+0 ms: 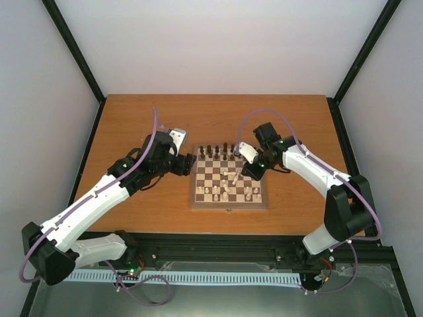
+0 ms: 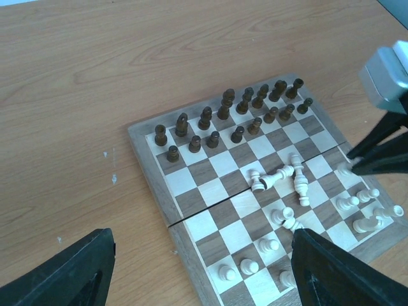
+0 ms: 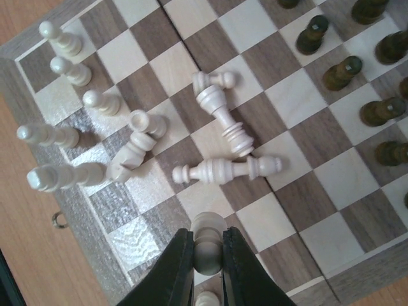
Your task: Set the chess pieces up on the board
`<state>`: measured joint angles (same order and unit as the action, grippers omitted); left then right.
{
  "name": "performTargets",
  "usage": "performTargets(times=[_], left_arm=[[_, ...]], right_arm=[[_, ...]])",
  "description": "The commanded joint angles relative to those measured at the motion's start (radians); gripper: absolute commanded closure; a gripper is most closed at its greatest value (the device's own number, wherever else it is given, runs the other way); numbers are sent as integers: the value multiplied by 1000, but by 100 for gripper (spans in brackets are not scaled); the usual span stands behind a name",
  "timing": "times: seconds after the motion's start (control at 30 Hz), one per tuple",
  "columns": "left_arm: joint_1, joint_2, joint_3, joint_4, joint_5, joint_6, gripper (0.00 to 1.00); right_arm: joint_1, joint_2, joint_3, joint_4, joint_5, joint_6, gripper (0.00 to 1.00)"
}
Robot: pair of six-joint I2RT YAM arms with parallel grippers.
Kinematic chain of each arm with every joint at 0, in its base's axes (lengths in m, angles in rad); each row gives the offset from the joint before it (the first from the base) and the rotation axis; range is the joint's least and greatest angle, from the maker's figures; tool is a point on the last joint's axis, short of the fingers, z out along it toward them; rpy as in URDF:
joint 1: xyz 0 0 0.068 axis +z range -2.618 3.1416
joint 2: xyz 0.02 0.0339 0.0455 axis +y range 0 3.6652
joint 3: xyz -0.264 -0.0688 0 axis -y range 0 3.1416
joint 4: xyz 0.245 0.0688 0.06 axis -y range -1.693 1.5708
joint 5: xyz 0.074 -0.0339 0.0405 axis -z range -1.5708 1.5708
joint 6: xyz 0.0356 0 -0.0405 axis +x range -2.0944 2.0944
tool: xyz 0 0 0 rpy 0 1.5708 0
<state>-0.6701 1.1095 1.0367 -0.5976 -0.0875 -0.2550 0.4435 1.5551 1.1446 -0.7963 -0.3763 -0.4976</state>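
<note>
The board (image 1: 228,207) lies mid-table between my arms. Dark pieces (image 1: 218,152) stand in two rows along its far side, also shown in the left wrist view (image 2: 226,115). Several cream pieces (image 3: 223,169) lie toppled in the board's middle; others stand near its edge (image 3: 67,70). My right gripper (image 3: 207,255) is shut on a cream piece (image 3: 207,239), held upright just above the squares near the board's border (image 3: 357,280). My left gripper (image 2: 201,274) is open and empty, hovering over the board's left border (image 2: 150,172) with its fingers (image 2: 76,274) spread wide.
The wooden table (image 1: 132,132) surrounds the board. The right arm's gripper shows in the left wrist view (image 2: 382,146) over the board's far right side. Black frame posts and a rail (image 1: 218,241) edge the table.
</note>
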Motion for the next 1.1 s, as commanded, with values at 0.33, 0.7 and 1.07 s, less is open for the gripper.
performTargets(times=[0.33,0.7,1.07], left_arm=[[3,-26,9,9,-43,31,22],[3,-28,10,6,-43,35,22],[3,-26,10,5,-43,39,22]], right_arm=[[171,5,-102,51,165,-42,91],[193,68,-108,70,186,-41,90],[199,66,-126,69,193,-44,90]])
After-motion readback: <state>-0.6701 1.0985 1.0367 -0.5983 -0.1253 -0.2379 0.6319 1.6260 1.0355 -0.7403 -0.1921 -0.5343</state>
